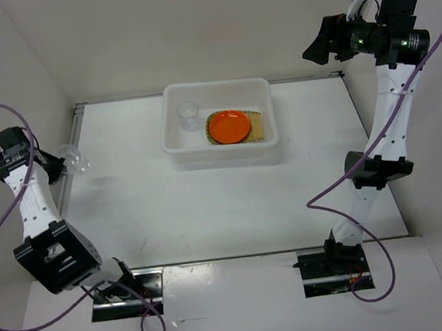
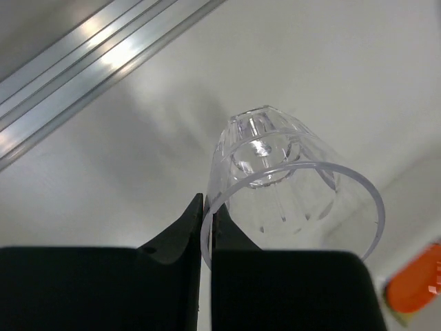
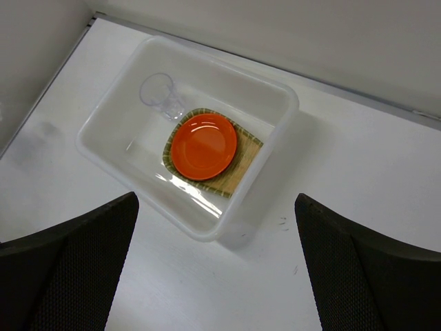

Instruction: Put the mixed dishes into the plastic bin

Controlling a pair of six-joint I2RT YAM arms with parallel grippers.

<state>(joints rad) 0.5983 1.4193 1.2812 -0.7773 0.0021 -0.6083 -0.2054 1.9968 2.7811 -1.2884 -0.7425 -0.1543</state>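
Observation:
The plastic bin (image 1: 175, 135) stands at the back middle of the table. In it lie the tan woven tray (image 1: 258, 128), the orange plate (image 1: 229, 125) on top of it, and a clear cup (image 1: 188, 115) at the left. The bin (image 3: 269, 172), tray (image 3: 241, 165), plate (image 3: 204, 146) and cup (image 3: 160, 94) also show in the right wrist view. My left gripper (image 1: 65, 160) is at the far left, shut on the rim of a second clear cup (image 2: 289, 179), held above the table. My right gripper (image 1: 315, 49) is open and empty, high at the back right. The black plate is not in view.
An aluminium rail (image 2: 83, 62) runs along the table's left edge under the left gripper. White walls close in the table at the left and back. The arm bases (image 1: 127, 292) sit at the near edge.

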